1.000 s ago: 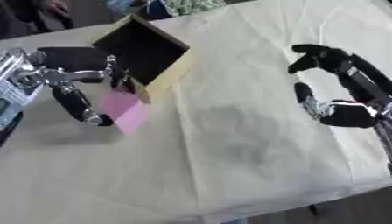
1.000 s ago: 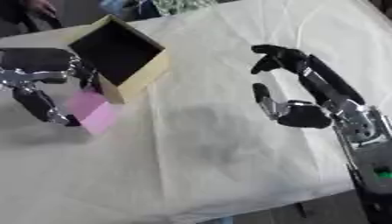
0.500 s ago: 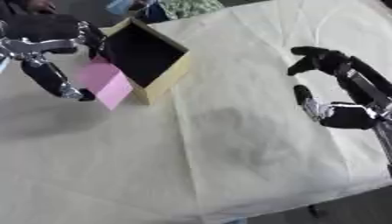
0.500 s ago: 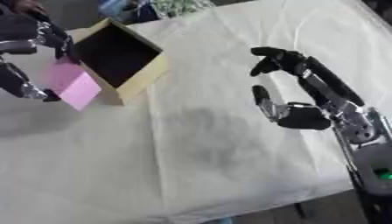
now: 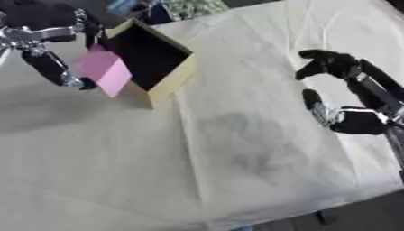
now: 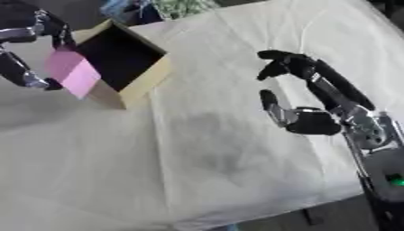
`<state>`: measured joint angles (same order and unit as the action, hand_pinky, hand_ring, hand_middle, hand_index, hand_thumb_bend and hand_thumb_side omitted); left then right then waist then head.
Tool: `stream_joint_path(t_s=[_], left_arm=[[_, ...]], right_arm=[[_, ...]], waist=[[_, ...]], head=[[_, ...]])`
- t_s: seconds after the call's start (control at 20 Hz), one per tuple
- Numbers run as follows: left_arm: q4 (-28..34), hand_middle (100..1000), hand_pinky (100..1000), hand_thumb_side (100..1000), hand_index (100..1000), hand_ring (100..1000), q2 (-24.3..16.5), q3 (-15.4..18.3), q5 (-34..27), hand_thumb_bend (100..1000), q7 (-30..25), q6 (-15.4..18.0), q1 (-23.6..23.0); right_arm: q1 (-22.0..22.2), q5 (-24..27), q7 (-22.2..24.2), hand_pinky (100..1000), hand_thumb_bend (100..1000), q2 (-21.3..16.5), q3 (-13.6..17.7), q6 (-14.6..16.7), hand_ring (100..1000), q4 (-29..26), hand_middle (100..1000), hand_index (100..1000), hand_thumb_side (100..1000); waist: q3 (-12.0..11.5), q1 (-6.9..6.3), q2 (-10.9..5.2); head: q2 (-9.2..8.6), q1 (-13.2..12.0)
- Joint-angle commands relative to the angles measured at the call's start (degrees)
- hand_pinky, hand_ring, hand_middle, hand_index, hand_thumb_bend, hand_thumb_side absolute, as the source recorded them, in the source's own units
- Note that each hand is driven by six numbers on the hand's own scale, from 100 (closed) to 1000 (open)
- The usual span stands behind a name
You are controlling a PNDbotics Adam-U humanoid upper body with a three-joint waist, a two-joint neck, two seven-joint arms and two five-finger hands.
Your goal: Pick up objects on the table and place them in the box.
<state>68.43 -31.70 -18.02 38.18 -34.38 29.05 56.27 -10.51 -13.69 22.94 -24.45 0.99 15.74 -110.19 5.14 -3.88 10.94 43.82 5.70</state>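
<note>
- Beside the open tan cardboard box [image 5: 152,61], the left hand [image 5: 49,49] pinches a pink block [image 5: 105,71], now lifted off the cream-clothed worktop [image 5: 236,149] to the box's near-left rim.
- Release inside looks next; the right hand [image 6: 304,101] hangs half-curled and empty, well apart from the box.

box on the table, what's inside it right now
The box shows only a dark interior; no object can be made out in it. The pink block, held by the left robot hand, covers its near-left wall, so that corner stays hidden.

A table [image 5: 236,149] covered with a creased cream cloth [image 5: 260,90] fills the scene. An open cardboard box [image 5: 154,63] with a dark inside sits at its far left.
</note>
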Motion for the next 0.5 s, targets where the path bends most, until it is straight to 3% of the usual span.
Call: stream_joint_path(t_s=[0.05,0.5], left_arm=[[-2.92,442,767,100,673,566,0.81,2.2,2.71,458,-3.5,5.48,2.13],[-8.11,449,766,100,671,564,4.84,4.49,9.43,442,3.95,4.85,4.5]], right_arm=[[-0.35,0.67,0.46,783,100,-0.34,-0.12,0.18,756,-0.47,637,936,391],[-0.55,1.08,1.46,784,100,0.2,-0.83,0.44,757,-0.27,634,937,408]], waist=[[0.21,0.34,-0.77],[1.04,0.48,-0.48]], head=[[0.29,-0.55],[0.29,-3.03]])
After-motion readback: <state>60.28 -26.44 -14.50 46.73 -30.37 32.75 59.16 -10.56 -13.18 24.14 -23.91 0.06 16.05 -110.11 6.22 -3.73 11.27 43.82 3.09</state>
